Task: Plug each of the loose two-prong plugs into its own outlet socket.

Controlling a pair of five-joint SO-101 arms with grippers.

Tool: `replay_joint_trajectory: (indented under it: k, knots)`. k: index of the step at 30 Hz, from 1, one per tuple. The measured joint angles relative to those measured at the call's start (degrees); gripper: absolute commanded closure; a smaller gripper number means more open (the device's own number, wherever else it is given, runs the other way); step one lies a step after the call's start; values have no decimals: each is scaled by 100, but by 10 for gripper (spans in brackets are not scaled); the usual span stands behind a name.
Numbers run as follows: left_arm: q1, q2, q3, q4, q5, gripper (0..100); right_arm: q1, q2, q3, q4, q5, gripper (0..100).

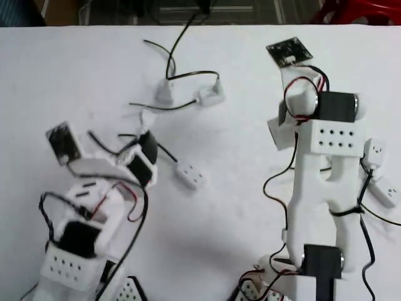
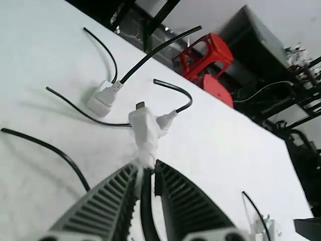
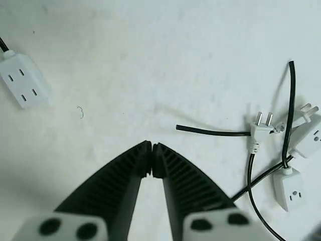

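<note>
left gripper [image 2: 146,169]: it sat at the near left of the table [image 1: 225,219]. Its fingers [image 2: 113,198] were clamped shut on the held plug.
held plug [image 2: 144,131]: this white two-prong plug was pinched at its cord end by the very fingertips. Nearly all of its body stuck out beyond them toward the far side, with the prongs leading.
black cord [image 2: 145,211]: it ran back from the held plug through the narrow gap between the two fingers.
cord ends [image 1: 164,93]: two white pieces on black cords lay side by side near the far middle of the table. They were beyond the held plug and not touching it. Whether they were plugs or sockets could not be told.
outlet block [image 1: 190,174]: it was white and lay flat with its holes up, just right of the left gripper. It was apart from the held plug.
right gripper [image 3: 151,158]: it was on the right side, over bare table. Its fingers met tip to tip with nothing between them.
loose plug [image 3: 260,128]: it was white and lay flat with both prongs showing. It was well apart from the right gripper's fingertips and off to one side of them.
socket piece [image 3: 291,188]: it was white and lay near the loose plug with its holes up. It was clear of the right gripper's fingers.
</note>
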Motion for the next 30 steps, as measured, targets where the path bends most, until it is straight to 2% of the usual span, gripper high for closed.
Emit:
replay_joint_trajectory:
  k: [8, 15, 19, 22, 26, 30]
  knots:
    - [-9, 2699, -2163, 1600, -1187, 973, 457, -492, 633, 0, 70, 980]
    - [-9, 4571, -4185, 2884, -3341, 971, 1187, -536, 1284, 0, 70, 978]
    - [0, 5336, -5160, 3508, -3675, 926, 1741, -545, 1776, -211, 105, 978]
    - [202, 5908, -5855, 4062, -3974, 979, 2145, -545, 2259, -563, 607, 978]
    - [598, 6936, -6980, 5125, -4123, 978, 2681, -545, 2892, -1081, 1336, 979]
    - [721, 8229, -8246, 6022, -4211, 978, 3165, -545, 3376, -1644, 1741, 979]
